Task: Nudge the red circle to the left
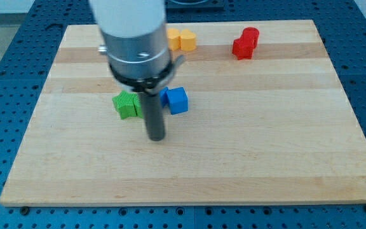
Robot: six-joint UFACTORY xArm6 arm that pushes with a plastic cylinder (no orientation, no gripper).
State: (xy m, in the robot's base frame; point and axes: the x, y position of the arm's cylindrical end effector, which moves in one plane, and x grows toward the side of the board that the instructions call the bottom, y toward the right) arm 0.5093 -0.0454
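Observation:
The red block (245, 43) lies near the view's top right of the wooden board (253, 146); it looks like a rounded piece joined to a squarer one, so the red circle cannot be told apart from it. My tip (155, 138) is far to its lower left, just below the gap between the green block (126, 104) and the blue cube (176, 100). The tip touches no block.
A yellow block (182, 39) sits at the view's top centre, partly hidden behind the arm's grey body (134, 38). The board is surrounded by a blue perforated table (5, 76).

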